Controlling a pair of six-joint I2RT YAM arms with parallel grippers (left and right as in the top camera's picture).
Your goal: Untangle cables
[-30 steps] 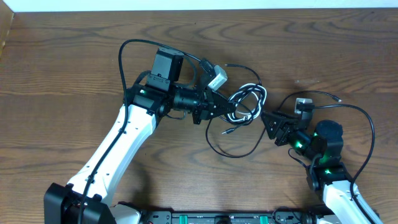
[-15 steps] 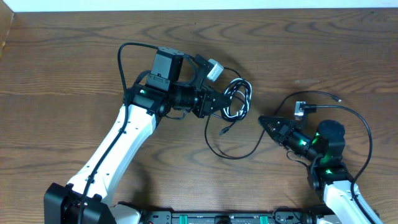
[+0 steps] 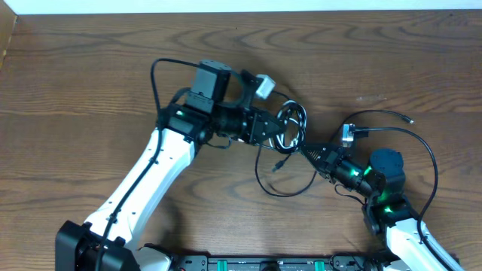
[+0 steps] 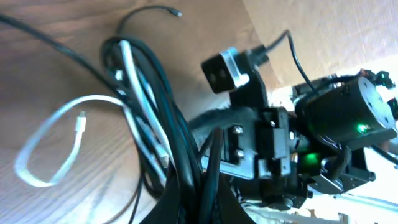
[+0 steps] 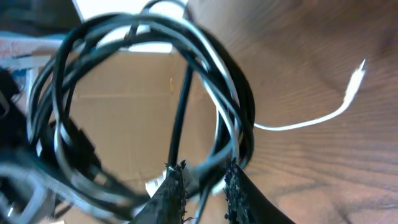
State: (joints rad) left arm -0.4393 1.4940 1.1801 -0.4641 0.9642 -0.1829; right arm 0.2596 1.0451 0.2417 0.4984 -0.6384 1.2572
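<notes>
The cables (image 3: 292, 120) are a bundle of thin black cords with one white cord, held above the wooden table. My left gripper (image 3: 277, 129) is shut on the bundle's left side; in the left wrist view the jaws (image 4: 199, 202) pinch several black cords (image 4: 149, 106), and the white cord (image 4: 56, 134) loops out in the air. My right gripper (image 3: 305, 150) touches the bundle's lower right. In the right wrist view its fingers (image 5: 205, 180) are close together with strands of the coil (image 5: 205, 56) between them. A white plug end (image 5: 311, 121) hangs in the air by the bundle.
A loose black loop (image 3: 285, 188) hangs from the bundle onto the table (image 3: 90, 75) between the arms. The right arm's own thicker cable (image 3: 399, 132) arcs over its wrist. A black rail (image 3: 263, 263) runs along the front edge.
My right gripper went from about half open to nearly closed and moved left up to the bundle. My left gripper shifted slightly right with the bundle, which turned a little.
</notes>
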